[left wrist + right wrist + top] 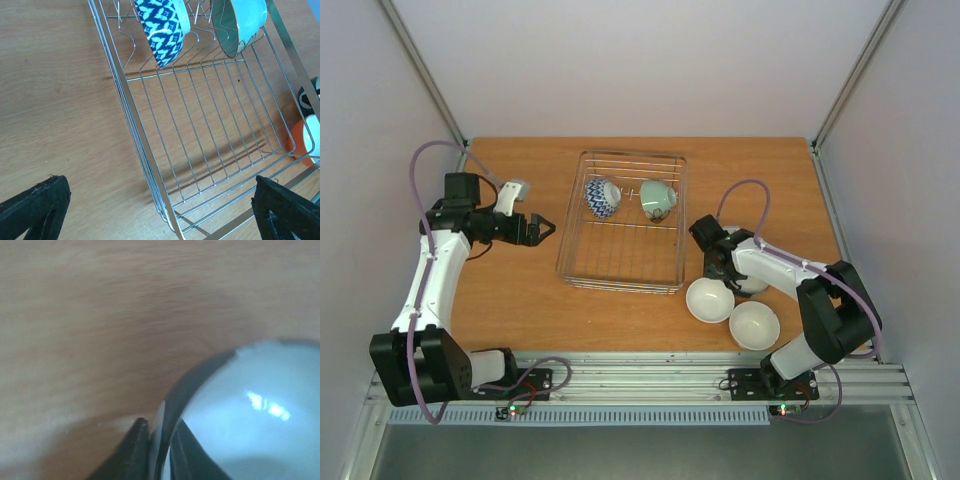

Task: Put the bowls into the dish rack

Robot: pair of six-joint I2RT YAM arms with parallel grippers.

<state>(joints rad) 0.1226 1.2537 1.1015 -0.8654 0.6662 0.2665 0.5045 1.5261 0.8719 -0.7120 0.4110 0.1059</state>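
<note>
The silver wire dish rack (pixel 620 262) stands mid-table. A blue-and-white patterned bowl (pixel 603 197) and a mint green bowl (pixel 658 199) stand on edge in its far end; both show in the left wrist view, patterned (pixel 162 27) and mint (pixel 240 22). My left gripper (pixel 538 229) is open and empty, left of the rack (pixel 150 165). My right gripper (pixel 160 450) is shut on the rim of a dark-rimmed, pale-inside bowl (pixel 260 405), which sits on the table, mostly hidden under the arm (pixel 754 286). Two white-inside bowls (pixel 710 300) (pixel 754 325) sit on the table.
An orange bowl (pixel 304 142) shows past the rack's near right corner in the left wrist view. The near half of the rack holds nothing. Walls enclose the table on three sides. The right arm (pixel 790 270) lies over the table right of the rack.
</note>
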